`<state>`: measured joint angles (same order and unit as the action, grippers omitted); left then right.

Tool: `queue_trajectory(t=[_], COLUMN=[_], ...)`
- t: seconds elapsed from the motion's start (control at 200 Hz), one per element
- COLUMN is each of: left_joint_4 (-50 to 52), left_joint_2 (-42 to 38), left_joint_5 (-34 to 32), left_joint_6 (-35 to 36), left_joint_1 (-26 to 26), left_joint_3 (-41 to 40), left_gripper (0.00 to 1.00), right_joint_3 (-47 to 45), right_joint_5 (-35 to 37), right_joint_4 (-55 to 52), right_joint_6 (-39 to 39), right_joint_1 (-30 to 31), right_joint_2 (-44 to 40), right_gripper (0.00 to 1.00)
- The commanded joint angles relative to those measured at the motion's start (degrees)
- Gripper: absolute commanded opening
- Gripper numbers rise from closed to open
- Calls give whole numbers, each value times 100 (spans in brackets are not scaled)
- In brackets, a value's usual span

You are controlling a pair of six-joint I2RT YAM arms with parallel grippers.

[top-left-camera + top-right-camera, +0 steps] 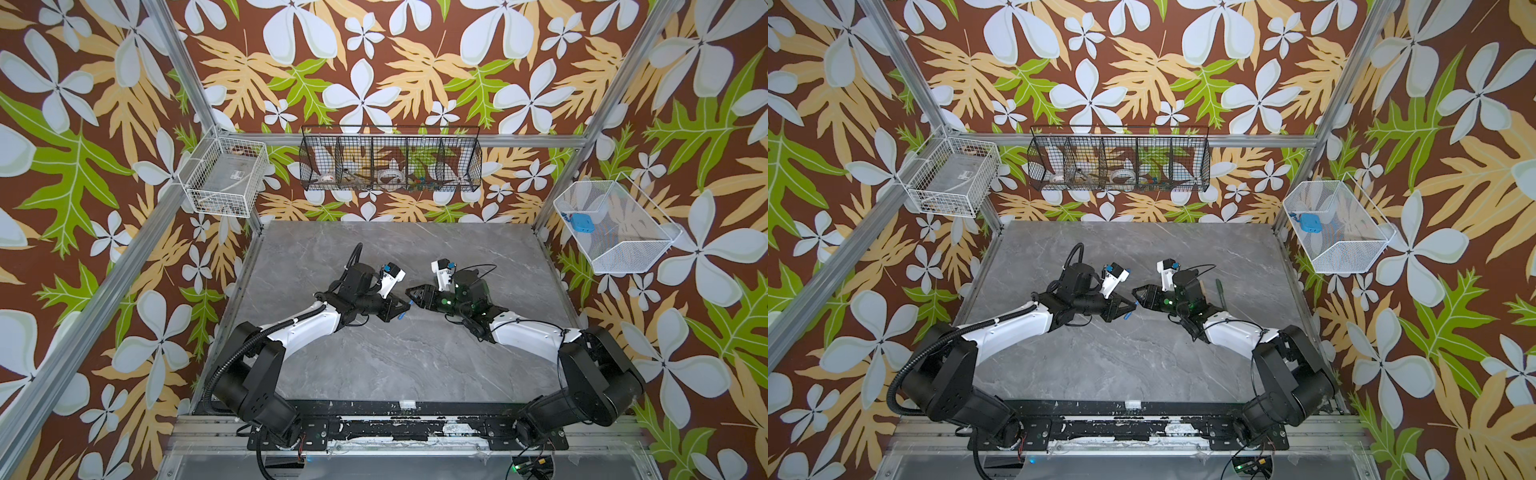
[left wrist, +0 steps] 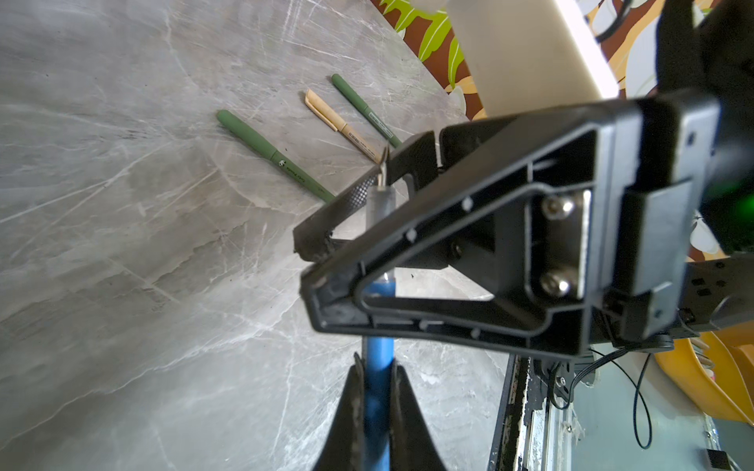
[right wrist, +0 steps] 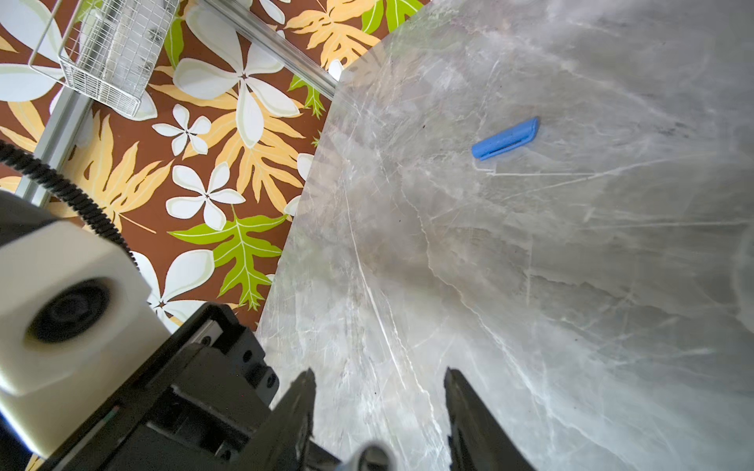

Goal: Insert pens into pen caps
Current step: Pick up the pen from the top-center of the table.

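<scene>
Between the fingers of the right gripper [image 3: 378,373], what's that blurry grey stub poking in? Can't make it out from its own wrist cam. – moss

That's the nib end of the blue pen [image 2: 378,346]. The left wrist cam shows it better: the grey front section [image 2: 381,204] sits in the gap between the right gripper's jaws, and the blue barrel runs back from there. – ferro

So is the right gripper gripping it? – moss

Doesn't look like it. Its jaws stand roughly halfway apart, with the bare marble table [image 3: 530,285] showing between them and nothing pinched. The left gripper [image 2: 377,367] has the pen, jaws squeezed tight on the blue barrel just beside the right gripper. In both top views the two grippers sit nose to nose, almost touching. – ferro

Where's the blue cap [image 3: 506,138]? – moss

Lying flat on the table, well apart from the right gripper and out ahead of its fingertips, with its clip showing. – ferro

And the others? – moss

Three pens lie on the table behind the right gripper, on the side away from the left arm. They're a green pen [image 2: 269,153], a tan pen [image 2: 338,124] and a second green pen [image 2: 359,104], side by side, not touching, roughly parallel. Caps look to be on all three. Their far ends are hidden behind the right gripper, so I can't tell more. – ferro
</scene>
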<state>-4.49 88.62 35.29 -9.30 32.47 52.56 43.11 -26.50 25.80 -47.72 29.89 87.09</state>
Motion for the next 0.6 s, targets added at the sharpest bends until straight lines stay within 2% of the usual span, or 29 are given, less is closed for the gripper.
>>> queue_trajectory(t=[0.0,0.115,0.255,0.34,0.41,0.5,0.596], left_joint_4=[-122,-131,-140,-73,-49,-134,-276], left_joint_2=[-53,-63,-64,-109,-225,-415,-563], left_joint_5=[75,66,53,66,62,249,657], left_joint_6=[-25,-37,-47,12,83,125,83], left_joint_1=[53,101,141,137,137,137,137], left_joint_3=[0,-2,1,-12,-81,-216,-285], left_gripper=[1,1,3,13,26,45,53], right_joint_3=[47,71,42,48,61,159,508], right_joint_5=[189,111,101,48,-185,-659,-739], right_joint_4=[198,284,286,218,151,-274,-1269], right_joint_6=[-57,-114,-115,-51,-19,321,1058], right_joint_1=[-11,-16,-18,-46,-149,-297,-305], right_joint_2=[-25,8,-14,-89,-193,-486,-782], right_gripper=[47,38,15,6,0,0,0])
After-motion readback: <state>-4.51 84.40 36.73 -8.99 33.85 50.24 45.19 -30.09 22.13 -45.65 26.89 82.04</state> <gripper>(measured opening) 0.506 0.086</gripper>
